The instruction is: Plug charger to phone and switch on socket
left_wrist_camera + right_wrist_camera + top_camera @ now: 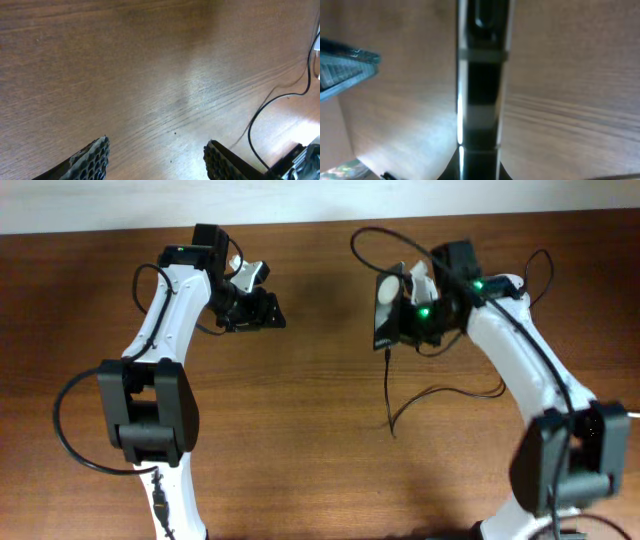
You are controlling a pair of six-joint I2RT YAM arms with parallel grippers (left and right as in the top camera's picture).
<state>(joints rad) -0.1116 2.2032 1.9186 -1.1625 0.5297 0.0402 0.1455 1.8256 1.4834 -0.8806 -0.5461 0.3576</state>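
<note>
Phone [388, 308] sits between the right gripper [406, 307] fingers, both closed against it, over the brown wood-grain table [300, 440]; left gripper [157, 157] gapes wide, empty.

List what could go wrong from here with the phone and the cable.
1. The phone is up on its edge at the right gripper. The right wrist view shows both fingers closed against the phone, but it may still tip or drop.
2. The thin black cable seems to hang from the phone's lower end and loops beside the right arm; a move may snag it and tug the plug.
</note>
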